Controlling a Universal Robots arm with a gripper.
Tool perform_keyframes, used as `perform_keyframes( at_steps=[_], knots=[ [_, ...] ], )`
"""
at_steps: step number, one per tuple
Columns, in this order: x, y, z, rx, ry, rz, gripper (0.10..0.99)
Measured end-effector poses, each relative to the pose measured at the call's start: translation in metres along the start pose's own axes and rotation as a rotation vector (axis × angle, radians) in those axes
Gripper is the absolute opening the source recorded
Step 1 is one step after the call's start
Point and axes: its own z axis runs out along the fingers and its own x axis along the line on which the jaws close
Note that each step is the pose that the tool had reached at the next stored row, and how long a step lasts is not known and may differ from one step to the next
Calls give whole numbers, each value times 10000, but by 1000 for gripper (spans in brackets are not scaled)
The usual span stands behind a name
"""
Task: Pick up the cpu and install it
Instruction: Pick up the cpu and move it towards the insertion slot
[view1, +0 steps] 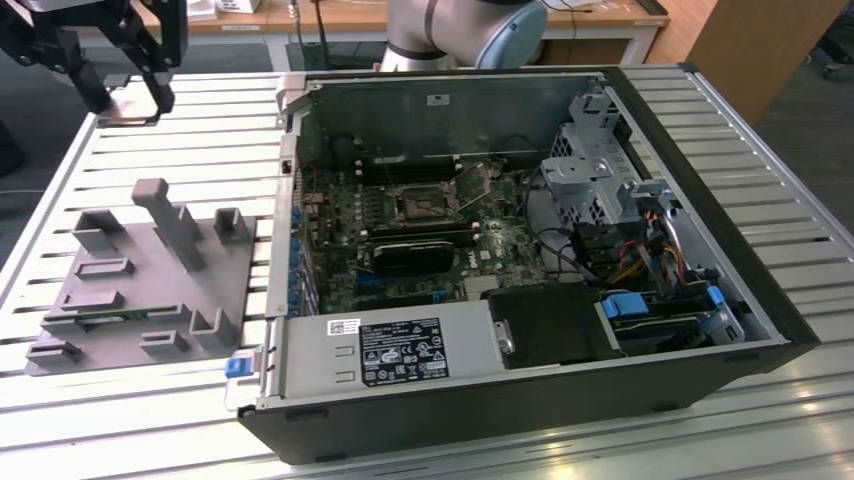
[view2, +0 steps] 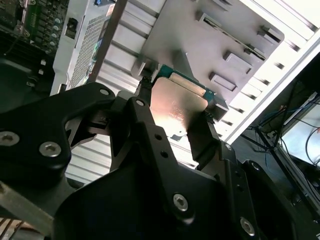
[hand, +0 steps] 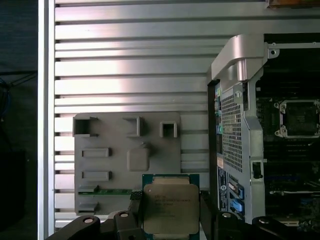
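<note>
The cpu (hand: 170, 207), a flat square chip with a silver metal top and a green edge, is held between my gripper's (hand: 170, 200) two black fingers (hand: 135, 201). In the second wrist view the cpu (view2: 177, 102) is seen from below, with a finger (view2: 209, 125) pressed against each side. In the exterior view my gripper (view1: 127, 98) hangs high above the table's far corner on the view's left, with the cpu (view1: 127, 106) lifted clear of the grey fixture plate (view1: 147, 270). The bare cpu socket (view1: 420, 205) sits on the motherboard inside the open computer case (view1: 721, 170).
The grey fixture plate (hand: 125, 155) has raised holders and a green memory stick (hand: 105, 191) in one slot. Inside the case are a black block (view1: 414, 255), a grey power supply (view1: 387, 350), drive cages (view1: 594, 165) and cables (view1: 641, 250). The table is ribbed metal (view1: 200, 420).
</note>
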Motion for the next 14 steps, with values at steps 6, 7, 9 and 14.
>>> perform_keyframes(
  at_steps=[6, 7, 9, 14],
  knots=[
    [-169, 19, 7, 0, 0, 0, 541],
    [-199, 22, 8, 0, 0, 0, 541],
    [-262, 30, 12, 1, 0, 0, 541],
    [-432, 47, 27, -1, -1, 0, 541]
  ],
)
